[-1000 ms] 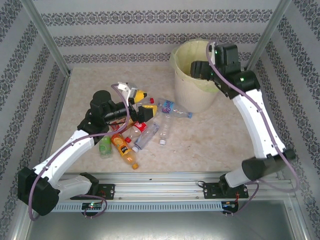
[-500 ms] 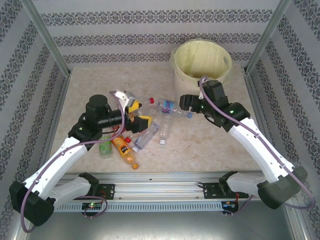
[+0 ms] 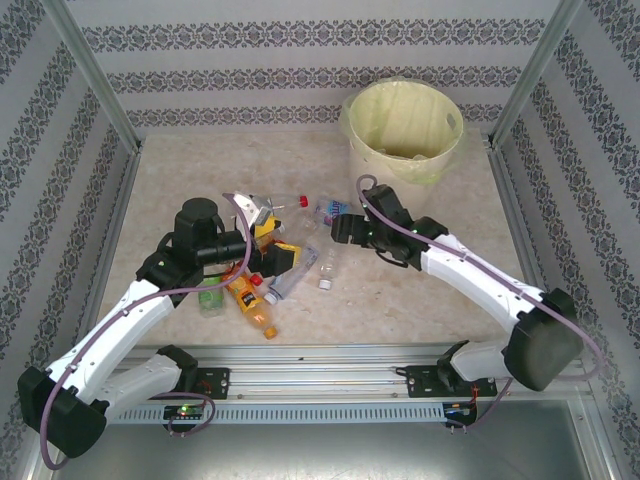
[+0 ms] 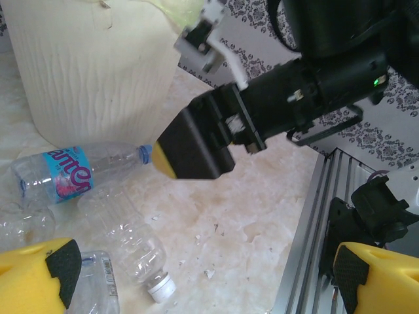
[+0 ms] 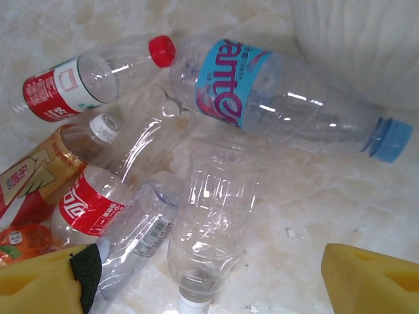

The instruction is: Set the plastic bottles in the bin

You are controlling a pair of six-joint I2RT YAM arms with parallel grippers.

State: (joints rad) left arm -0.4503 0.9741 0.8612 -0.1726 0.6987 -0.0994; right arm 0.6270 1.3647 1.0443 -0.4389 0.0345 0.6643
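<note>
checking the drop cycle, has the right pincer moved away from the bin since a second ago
Yes. The right pincer has swung from the bin rim toward the near left, and now hangs open over the bottles.

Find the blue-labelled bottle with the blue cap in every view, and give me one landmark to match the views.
Top external: the blue-labelled bottle lies near the picture's centre, down and left of the bin.
Left wrist: left of middle, lying flat with its cap pointing right, below the bin's ribbed wall.
Right wrist: upper centre, with its cap near the right edge.
Shared landmark: the bin, whose cream wall stands close beside the bottle.
</note>
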